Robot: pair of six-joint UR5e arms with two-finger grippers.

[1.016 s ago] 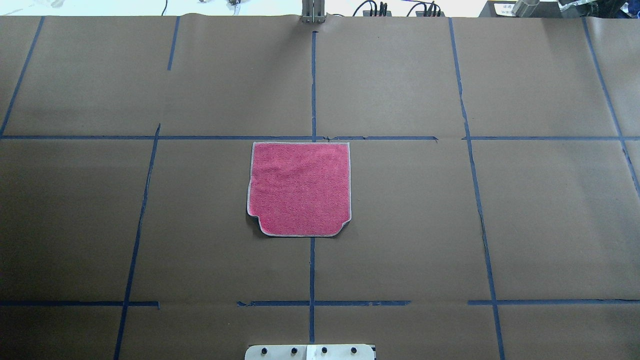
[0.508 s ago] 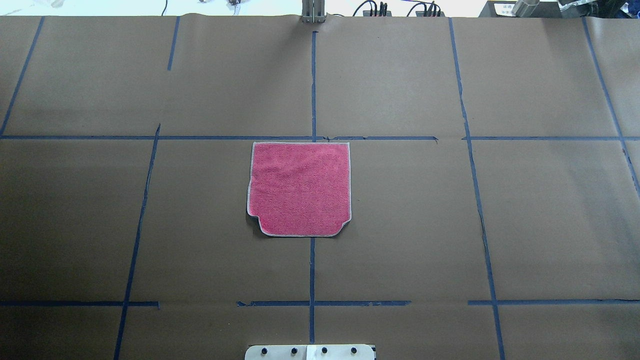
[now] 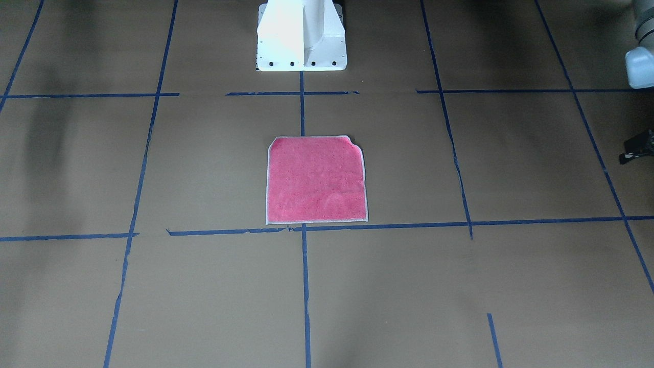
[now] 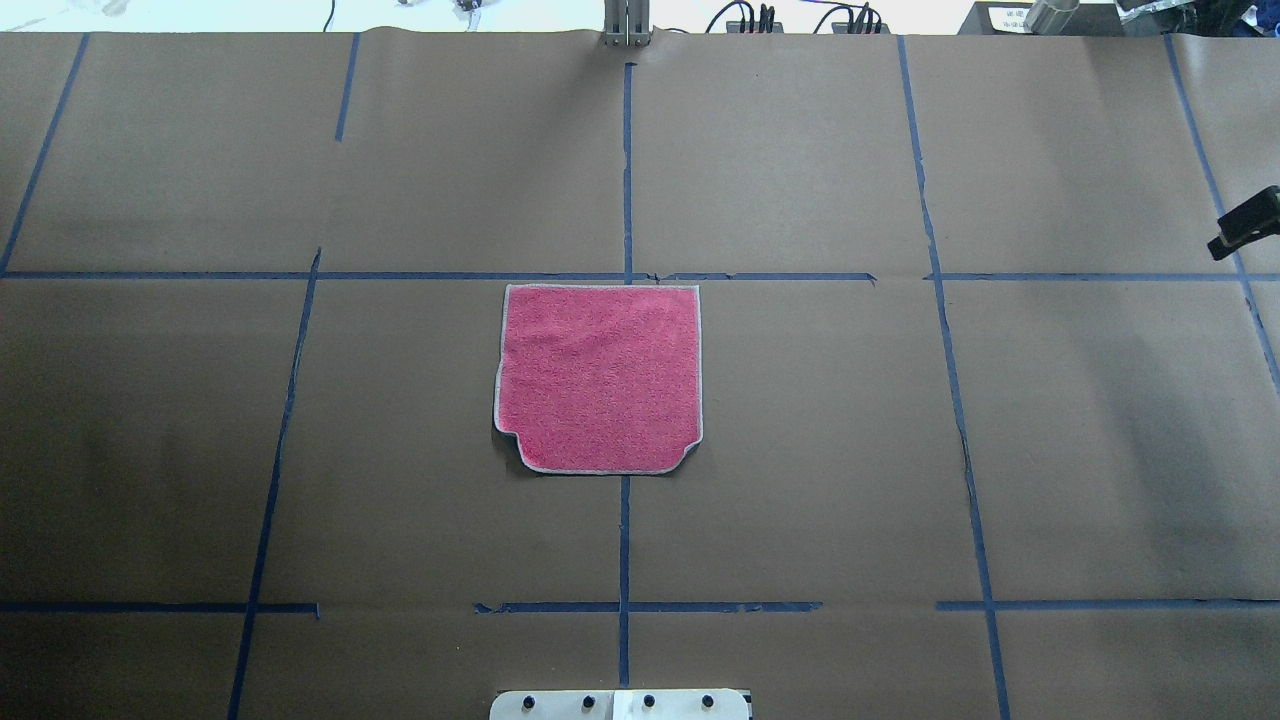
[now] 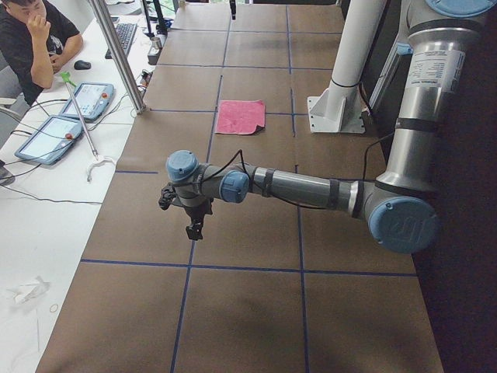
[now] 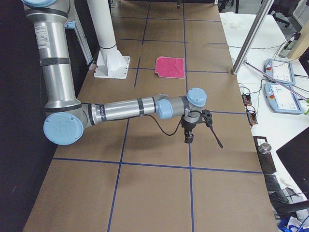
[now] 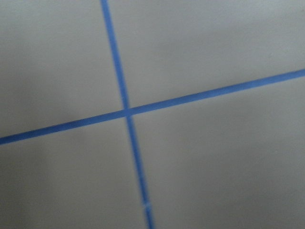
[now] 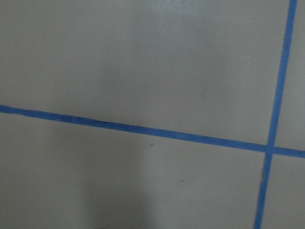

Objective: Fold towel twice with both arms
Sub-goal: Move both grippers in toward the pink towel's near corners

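The towel (image 4: pixel 598 378) lies flat in the middle of the table, pink-red face up, whitish border all round. Its two corners nearest the robot are tucked in. It also shows in the front view (image 3: pixel 317 179) and both side views (image 5: pixel 240 116) (image 6: pixel 170 66). My left gripper (image 3: pixel 637 148) hangs far out to the left, well above the paper; in the left side view (image 5: pixel 182 214) its fingers stand apart and hold nothing. My right gripper (image 4: pixel 1243 225) is far right, mirrored; in the right side view (image 6: pixel 198 126) its fingers stand apart and hold nothing. Both wrist views show only paper and tape.
Brown paper with blue tape lines covers the table (image 4: pixel 800 450). The white pedestal base (image 3: pixel 301 36) stands behind the towel. An operator (image 5: pixel 35 39) sits at a side desk with tablets (image 5: pixel 78 101). A metal post (image 6: pixel 251 43) stands at the far edge.
A black tip of my right gripper has come into the overhead view at its right edge. The towel has not moved.
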